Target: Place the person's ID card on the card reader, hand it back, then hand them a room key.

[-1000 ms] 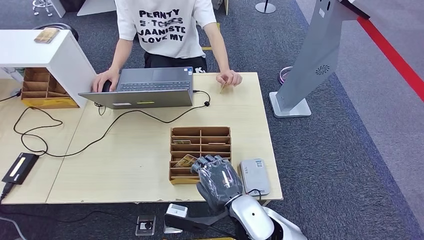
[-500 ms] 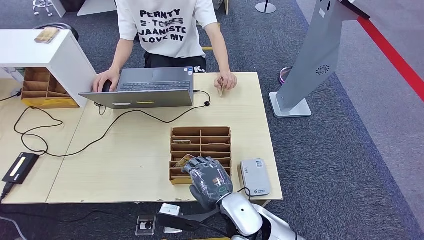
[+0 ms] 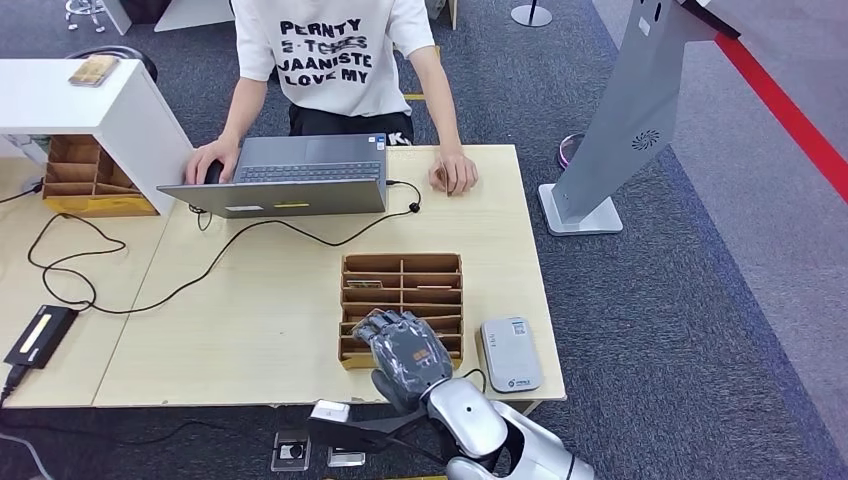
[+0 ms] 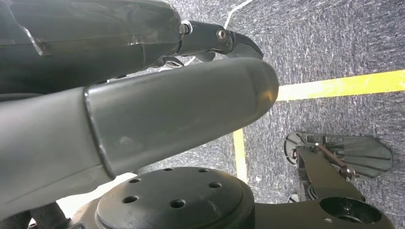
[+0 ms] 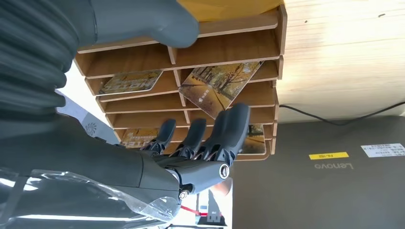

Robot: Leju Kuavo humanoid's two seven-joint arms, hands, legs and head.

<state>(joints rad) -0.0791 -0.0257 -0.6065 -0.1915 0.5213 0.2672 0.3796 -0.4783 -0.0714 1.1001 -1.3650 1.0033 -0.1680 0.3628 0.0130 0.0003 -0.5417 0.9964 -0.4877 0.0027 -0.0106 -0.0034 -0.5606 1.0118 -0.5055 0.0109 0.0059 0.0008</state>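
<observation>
**Inspector:** Position of the right hand (image 3: 405,350)?

**Assistant:** Over the near end of the brown wooden slotted card rack (image 3: 400,265), which stands by the near edge of the pale wooden table (image 3: 260,310), towards its near right corner.

**Inspector:** And the room key?

**Assistant:** A card printed with a yellow tree-lined avenue (image 5: 219,86) sits askew in the rack. It is tilted across a divider, not flat in one slot like the others. In the right wrist view, the dark fingers (image 5: 234,124) are stretched out, with one tip at the card's lower corner. The thick grey thumb (image 5: 143,19) is on the card's other side, apart from it.

**Inspector:** Is the card grasped?

**Assistant:** No. The hand is unclenched, and the card lies in the gap between thumb and fingers. Whether the fingertip touches the corner cannot be told.

**Inspector:** The reader?

**Assistant:** A flat grey rectangular card reader (image 3: 510,353) lies just right of the rack, by the near right corner, with nothing on it.

**Inspector:** The person?

**Assistant:** One hand (image 3: 455,172) rests palm down at the table's far edge, right of the grey open laptop (image 3: 300,175).

**Inspector:** Left hand (image 4: 167,109)?

**Assistant:** It hangs over grey carpet. It is open.
</observation>
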